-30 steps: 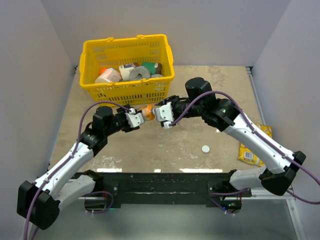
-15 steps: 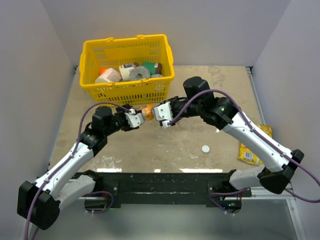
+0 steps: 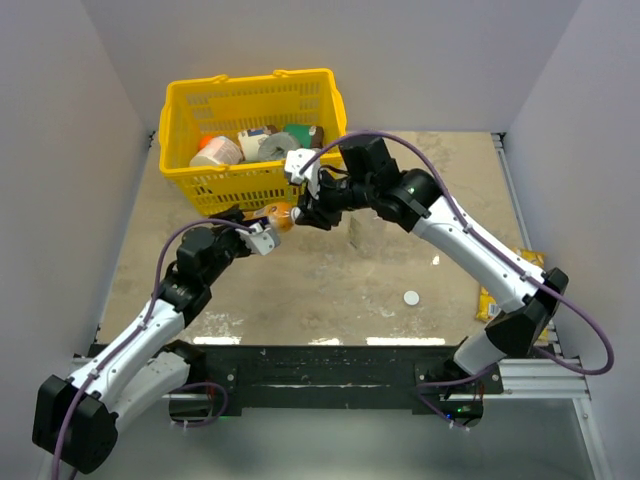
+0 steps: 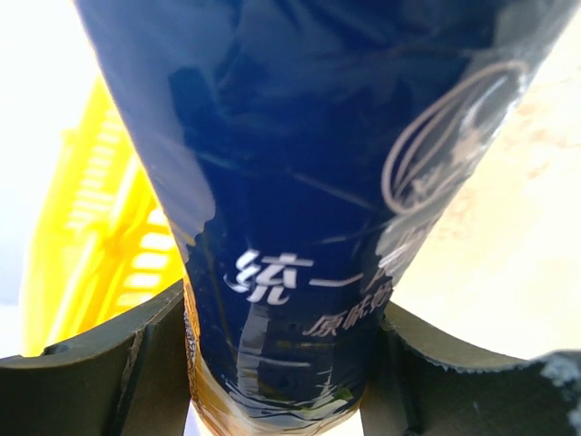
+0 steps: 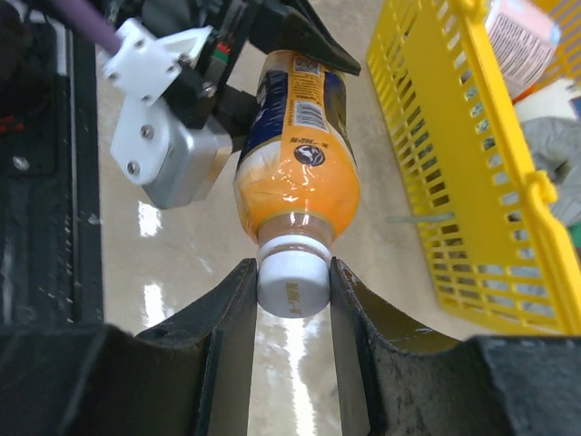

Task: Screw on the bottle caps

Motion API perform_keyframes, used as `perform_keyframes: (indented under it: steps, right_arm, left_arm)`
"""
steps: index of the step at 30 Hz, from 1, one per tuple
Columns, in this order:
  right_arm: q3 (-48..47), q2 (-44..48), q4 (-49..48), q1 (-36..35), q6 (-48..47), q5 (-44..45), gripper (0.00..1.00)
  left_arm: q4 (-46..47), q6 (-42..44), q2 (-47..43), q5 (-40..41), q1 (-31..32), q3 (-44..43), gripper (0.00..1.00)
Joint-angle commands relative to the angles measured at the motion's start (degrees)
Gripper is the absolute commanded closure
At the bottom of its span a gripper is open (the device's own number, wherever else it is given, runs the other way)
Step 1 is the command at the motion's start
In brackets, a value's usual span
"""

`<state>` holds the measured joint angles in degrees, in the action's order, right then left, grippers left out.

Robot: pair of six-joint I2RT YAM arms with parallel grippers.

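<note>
The left hand (image 4: 281,363) clamps the dark-labelled bottle (image 4: 300,182), yellow basket (image 4: 100,254) at left.

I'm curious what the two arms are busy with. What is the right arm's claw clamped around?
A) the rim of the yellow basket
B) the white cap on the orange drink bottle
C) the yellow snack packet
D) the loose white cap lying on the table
B: the right wrist view shows the right gripper with a finger pressed on each side of the white cap on the neck of the orange bottle, whose body the left gripper holds.
</note>
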<state>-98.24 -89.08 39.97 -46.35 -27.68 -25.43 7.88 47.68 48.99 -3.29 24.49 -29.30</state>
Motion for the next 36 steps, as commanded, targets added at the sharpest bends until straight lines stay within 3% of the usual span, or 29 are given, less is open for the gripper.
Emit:
perform_keyframes:
  steps: [1, 10, 19, 22, 23, 24, 26, 28, 31, 32, 33, 34, 35, 36]
  right_arm:
    - [-2.0, -3.6, -1.3, 1.8, 18.3, -4.8, 0.85]
    - [0.6, -7.9, -9.4, 9.4, 41.3, -20.7, 0.86]
    - [2.1, -13.7, -20.5, 12.9, 54.7, -35.7, 0.88]
    - [1.5, -14.3, -23.0, 13.8, 57.3, -37.6, 0.72]
    - [0.5, -13.1, -23.9, 16.5, 57.6, -37.5, 0.40]
    - [-0.5, -12.4, -22.8, 17.9, 57.0, -37.4, 0.31]
    - [-8.8, -13.5, -17.8, 22.4, 49.9, -37.9, 0.17]
    - [-22.1, -15.7, -7.9, 27.2, 42.4, -38.7, 0.13]
    - [-32.9, -18.1, -0.7, 31.4, 35.7, -40.3, 0.12]
    - [-34.2, -17.7, 2.0, 31.7, 31.7, -40.1, 0.12]
    - [-35.0, -15.4, 10.5, 31.7, 17.9, -36.9, 0.12]
    - [-32.8, -13.3, 14.0, 29.9, 10.8, -34.5, 0.13]
    - [-29.9, -11.1, 16.7, 28.1, 3.5, -30.9, 0.14]
    - [-21.5, -4.3, 20.2, 25.6, -10.8, -21.2, 0.16]
  left_arm:
    - [17.8, 3.6, -3.2, -1.2, 1.4, 0.5, 1.00]
    - [23.1, 7.0, -2.4, 4.9, 2.5, 2.8, 1.00]
    - [24.9, 11.0, 0.4, 10.8, 3.6, 2.6, 1.00]
    - [24.4, 11.1, 0.9, 11.9, 3.6, 2.5, 1.00]
    - [22.8, 10.0, 1.5, 13.6, 3.6, 1.6, 1.00]
    - [21.1, 9.2, 1.6, 13.7, 3.6, 0.8, 1.00]
    - [14.2, 5.7, 1.8, 13.1, 3.3, -1.4, 1.00]
    - [5.6, 3.6, 1.6, 8.9, 3.1, -2.7, 1.00]
    - [-2.0, -1.9, 2.2, 3.7, 2.9, -4.1, 1.00]
    - [-3.7, -4.3, 2.7, 1.0, 2.8, -5.1, 1.00]
    - [-6.8, -5.3, 3.1, -0.9, 2.7, -5.5, 1.00]
    - [-7.5, -6.0, 3.2, -4.5, 2.5, -5.9, 1.00]
    - [-7.7, -7.3, 3.1, -6.0, 2.5, -5.9, 1.00]
    - [-7.8, -7.8, 3.2, -7.4, 2.5, -5.9, 1.00]
